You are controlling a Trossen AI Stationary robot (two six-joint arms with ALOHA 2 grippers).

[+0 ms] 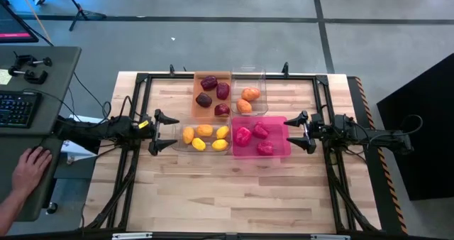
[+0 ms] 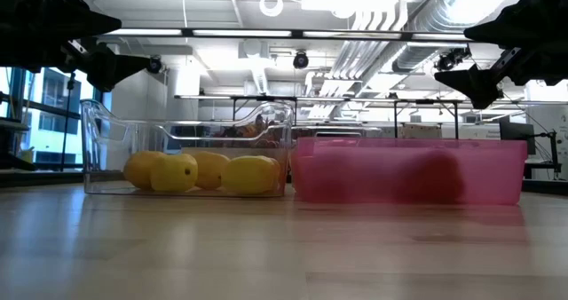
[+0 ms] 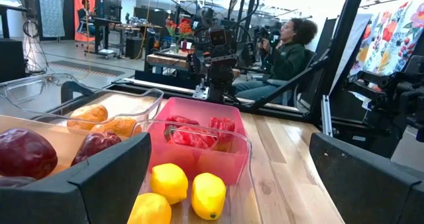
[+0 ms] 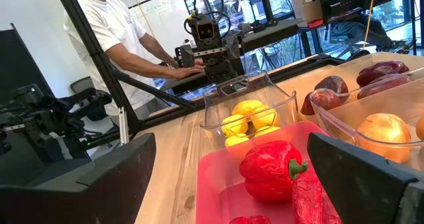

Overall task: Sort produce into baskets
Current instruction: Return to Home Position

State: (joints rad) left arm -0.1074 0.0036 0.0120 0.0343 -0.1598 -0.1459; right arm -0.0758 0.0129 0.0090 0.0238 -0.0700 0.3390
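Four bins stand together mid-table. The orange bin (image 1: 212,94) holds several dark maroon pieces (image 1: 209,83). A clear bin (image 1: 249,91) holds two orange pieces (image 1: 250,94). Another clear bin (image 1: 201,138) holds several yellow pieces (image 1: 204,131). The pink bin (image 1: 259,138) holds three red pieces (image 1: 261,131). My left gripper (image 1: 172,132) is open and empty, just left of the yellow bin. My right gripper (image 1: 290,133) is open and empty, just right of the pink bin. Both hover above the table.
Black frame rails (image 1: 142,80) run around the table's edges. A person's hand (image 1: 30,166) rests on a grey desk at the left, beside a keyboard (image 1: 15,108). Bare wood lies in front of the bins (image 1: 227,197). A seated person (image 3: 285,48) is beyond the table.
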